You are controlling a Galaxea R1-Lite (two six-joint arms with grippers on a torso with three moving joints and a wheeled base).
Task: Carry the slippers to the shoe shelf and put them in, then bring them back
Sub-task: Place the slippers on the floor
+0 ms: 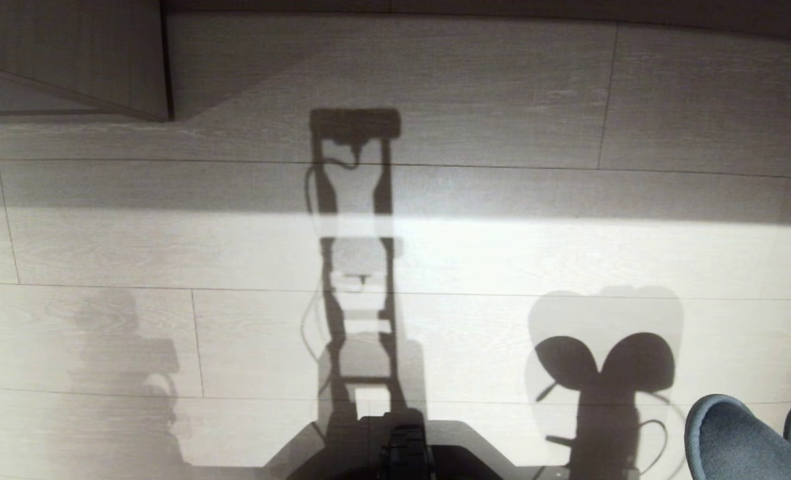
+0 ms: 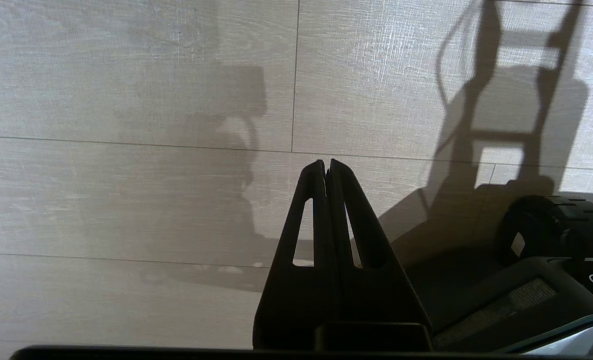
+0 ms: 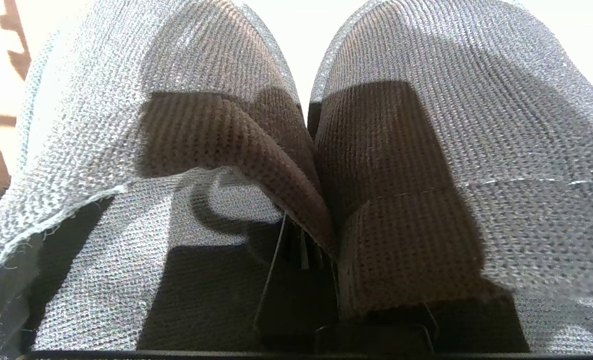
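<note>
Head view: the slippers [image 1: 735, 440] show at the lower right, above the pale plank floor [image 1: 502, 253], beside the robot's shadow. Left wrist view: left gripper [image 2: 326, 165] fingers closed, empty, over the floor. Right wrist view: right gripper [image 3: 304, 250] fingers clamped on both slippers' adjoining inner edges.

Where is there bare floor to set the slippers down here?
Wide bare floor runs from the robot base ahead to the wood-grain panel at far left. The slippers, gripped in the shut right end effector, crowd the near right corner. The left end effector hangs shut over bare floor.
</note>
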